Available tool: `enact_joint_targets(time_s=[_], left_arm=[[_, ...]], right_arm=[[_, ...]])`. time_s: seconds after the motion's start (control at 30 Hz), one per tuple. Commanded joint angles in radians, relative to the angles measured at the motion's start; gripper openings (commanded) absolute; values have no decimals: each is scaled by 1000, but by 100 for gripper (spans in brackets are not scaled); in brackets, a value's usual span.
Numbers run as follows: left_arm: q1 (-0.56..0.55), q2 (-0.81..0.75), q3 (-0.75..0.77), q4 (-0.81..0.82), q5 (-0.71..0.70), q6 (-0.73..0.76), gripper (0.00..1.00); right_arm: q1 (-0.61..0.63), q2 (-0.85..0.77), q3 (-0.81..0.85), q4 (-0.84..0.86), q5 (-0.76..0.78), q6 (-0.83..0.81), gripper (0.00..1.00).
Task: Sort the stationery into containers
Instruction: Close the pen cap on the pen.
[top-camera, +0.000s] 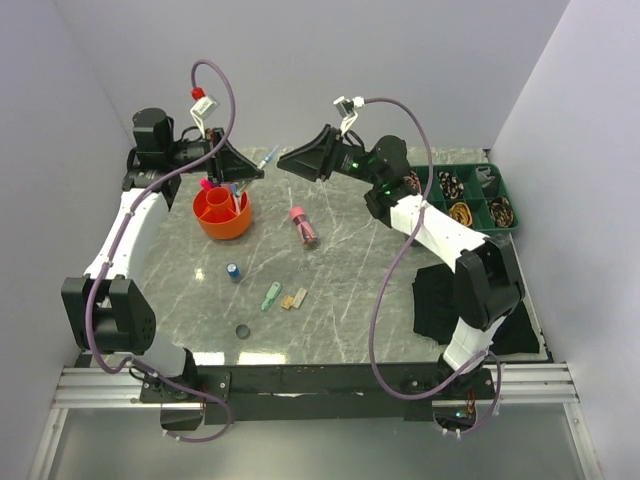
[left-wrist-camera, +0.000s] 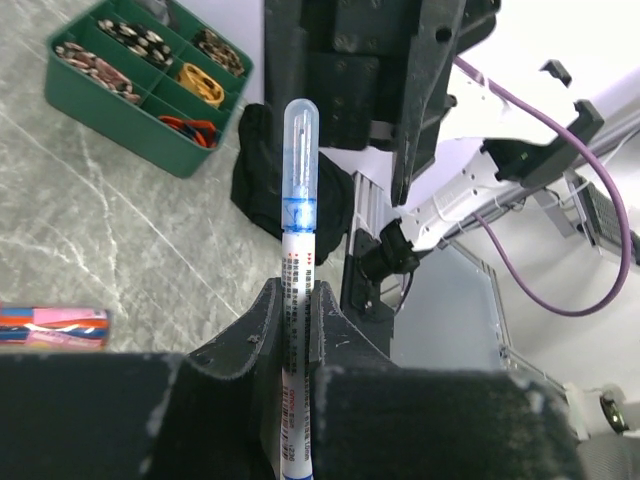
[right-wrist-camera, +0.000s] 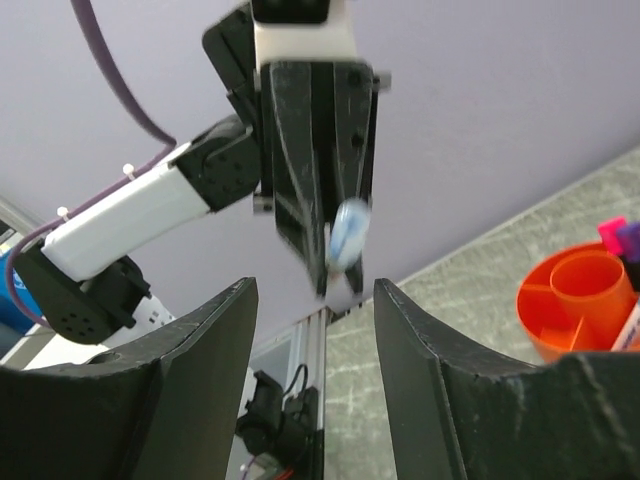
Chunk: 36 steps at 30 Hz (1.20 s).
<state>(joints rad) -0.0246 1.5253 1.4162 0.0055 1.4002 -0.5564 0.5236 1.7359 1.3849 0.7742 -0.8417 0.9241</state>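
Note:
My left gripper (top-camera: 247, 172) is shut on a thin white pen with a clear blue cap (top-camera: 268, 157) and holds it high in the air. In the left wrist view the pen (left-wrist-camera: 299, 250) stands up between the closed fingers (left-wrist-camera: 262, 320). My right gripper (top-camera: 290, 160) is open and empty, facing the pen tip from the right. Its wrist view shows the blue cap (right-wrist-camera: 348, 232) beyond its spread fingers (right-wrist-camera: 415, 330). Markers with pink and purple caps (right-wrist-camera: 620, 238) stand in the pot (right-wrist-camera: 545, 300). A pink tube (top-camera: 303, 225), blue cylinder (top-camera: 233, 271), green clip (top-camera: 271, 296) and yellow eraser (top-camera: 293, 298) lie on the table.
A green divided tray (top-camera: 478, 207) with coiled bands stands at the back right. A black cloth (top-camera: 440, 300) lies at the right under the right arm. A small black disc (top-camera: 242, 330) lies near the front edge. White walls close in on three sides.

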Motion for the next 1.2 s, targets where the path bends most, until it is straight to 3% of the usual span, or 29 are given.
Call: enact_joint_targets(time_s=[0.0, 0.27, 0.63, 0.87, 1.0, 1.03, 1.17], left_arm=[[-46, -33, 40, -105, 25, 95, 1], [-64, -50, 18, -71, 10, 81, 1], [-63, -48, 30, -12, -10, 26, 1], [-55, -51, 41, 14, -15, 23, 1], [-34, -47, 46, 22, -17, 20, 1], [-31, -45, 46, 25, -14, 18, 1], [-24, -40, 46, 34, -15, 12, 1]], right_arm=[[6, 17, 63, 160, 24, 36, 58], [35, 27, 112, 70, 23, -53, 58], [81, 7, 59, -18, 36, -79, 58], [82, 17, 74, -52, 47, -93, 53], [82, 20, 69, -39, 52, -82, 38], [81, 19, 69, -41, 53, -79, 30], [82, 21, 65, -33, 61, -64, 19]])
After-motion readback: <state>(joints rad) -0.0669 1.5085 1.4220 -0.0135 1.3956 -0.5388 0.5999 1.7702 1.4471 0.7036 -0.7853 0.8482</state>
